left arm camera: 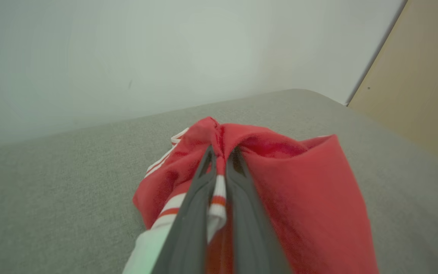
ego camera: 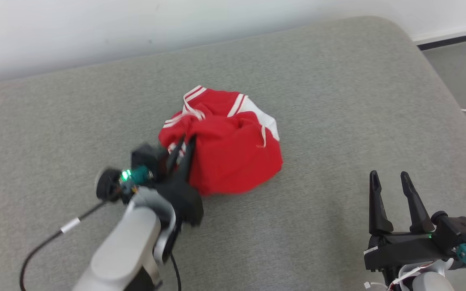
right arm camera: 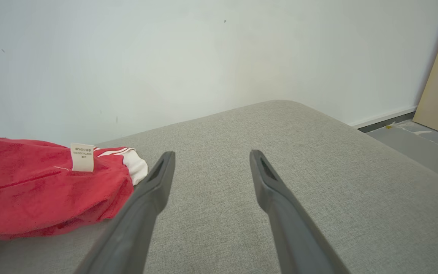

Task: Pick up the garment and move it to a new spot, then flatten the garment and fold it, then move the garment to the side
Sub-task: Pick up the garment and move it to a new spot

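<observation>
Red garment [ego camera: 233, 153] lies bunched near the middle of the grey cushion [ego camera: 338, 72], well clear of every edge. Left gripper [ego camera: 186, 142] is clamped on a fold at the heap's near-left side, with striped trim pinched between the fingers. Right gripper [ego camera: 390, 178] hovers near the cushion's near right corner, fingers apart, holding nothing.

Risk: the bite looks small, taken on one gathered fold. On lifting, the cloth may slip free. Or the heap may hang twisted, which would make flattening harder.

The garment [right arm camera: 32, 190] runs off frame; its label [right arm camera: 82, 156] is too small to read.
</observation>
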{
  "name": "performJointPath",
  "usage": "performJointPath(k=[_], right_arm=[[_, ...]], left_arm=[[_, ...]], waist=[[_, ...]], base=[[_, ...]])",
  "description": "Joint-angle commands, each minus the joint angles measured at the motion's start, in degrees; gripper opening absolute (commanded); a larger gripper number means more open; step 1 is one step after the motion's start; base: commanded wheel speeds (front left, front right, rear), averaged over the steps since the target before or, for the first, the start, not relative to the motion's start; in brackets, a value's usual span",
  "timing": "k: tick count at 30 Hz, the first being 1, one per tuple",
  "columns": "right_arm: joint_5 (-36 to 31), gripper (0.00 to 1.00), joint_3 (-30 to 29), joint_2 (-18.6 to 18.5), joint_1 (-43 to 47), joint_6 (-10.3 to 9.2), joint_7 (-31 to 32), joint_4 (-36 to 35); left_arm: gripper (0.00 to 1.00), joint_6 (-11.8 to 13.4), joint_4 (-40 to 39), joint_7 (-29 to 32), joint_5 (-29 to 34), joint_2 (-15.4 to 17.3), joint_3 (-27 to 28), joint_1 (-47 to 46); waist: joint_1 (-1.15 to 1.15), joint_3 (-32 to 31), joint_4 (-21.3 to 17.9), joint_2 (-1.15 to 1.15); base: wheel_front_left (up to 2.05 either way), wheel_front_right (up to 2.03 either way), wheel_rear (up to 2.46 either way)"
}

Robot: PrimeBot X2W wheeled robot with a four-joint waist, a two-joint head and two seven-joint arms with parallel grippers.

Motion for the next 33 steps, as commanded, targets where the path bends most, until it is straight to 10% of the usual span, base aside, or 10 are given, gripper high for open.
performJointPath(k=[1, 2, 3, 5, 33], right_arm=[[-0.4, 1.0, -0.1, 0.0, -0.2, -0.14, -0.1, 0.1], [-0.5, 1.0, 0.0, 0.0, -0.4, -0.14, -0.1, 0.2], [-0.6, 1.0, -0.2, 0.0, -0.4, -0.14, -0.1, 0.2], [-0.8, 1.0, -0.2, 0.0, -0.4, -0.14, -0.1, 0.2], [-4.3, 1.0, -1.9, 0.0, 3.1, -0.14, -0.1, -0.4]], left_arm=[[0.0, -0.3, 1.2, -0.3, 0.4, -0.4, -1.0, 2.2], [0.0, -0.3, 1.7, -0.6, 0.5, -0.4, -1.1, 2.5], [0.44, -0.1, 1.7, -1.1, 0.8, -0.5, -1.3, 2.4], [1.0, 0.1, 1.5, -2.0, 1.1, -1.0, -1.4, 2.0], [1.0, 0.9, -26.5, -3.9, 12.9, 7.1, 19.9, 24.0]], waist=[[0.0, 1.1, 1.9, 0.0], [0.0, 1.2, 2.3, 0.0], [0.0, 1.3, 2.9, 0.0], [0.0, 1.0, 4.0, 0.0], [0.0, -6.3, 15.9, 0.0]], base=[[0.0, 0.0, 0.0], [0.0, 0.0, 0.0], [0.0, 0.0, 0.0], [0.0, 0.0, 0.0], [0.0, 0.0, 0.0]])
